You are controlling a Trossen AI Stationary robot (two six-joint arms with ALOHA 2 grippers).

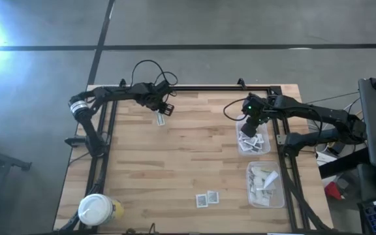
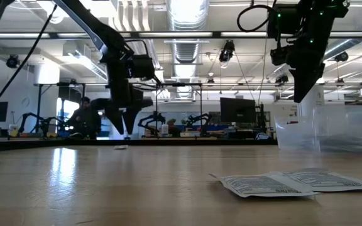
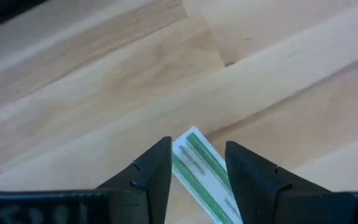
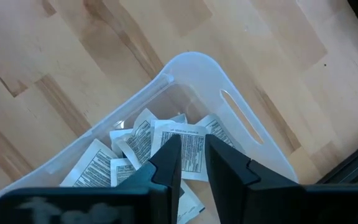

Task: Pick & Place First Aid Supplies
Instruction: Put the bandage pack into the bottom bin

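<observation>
The left arm reaches in from the tabletop's [image 1: 175, 156] far left corner, its left gripper [image 3: 196, 163] pointing down with fingers spread to either side of a green-and-white strip [image 3: 199, 169] that lies flat on the wood; from the wrist view it cannot be told whether the fingertips touch it. The right arm stretches in from the right edge and hangs its right gripper [image 4: 192, 152] over the farther clear tub [image 4: 241, 118], fingers a narrow gap apart and holding nothing. Square white packets [image 4: 185, 146] with dark print lie heaped in that tub. The nearer tub [image 1: 265, 185] holds more pale packets. Two white packets [image 1: 207, 198] lie loose on the wood near the front edge, and a white-lidded jar [image 1: 95, 210] stands at the front left corner.
</observation>
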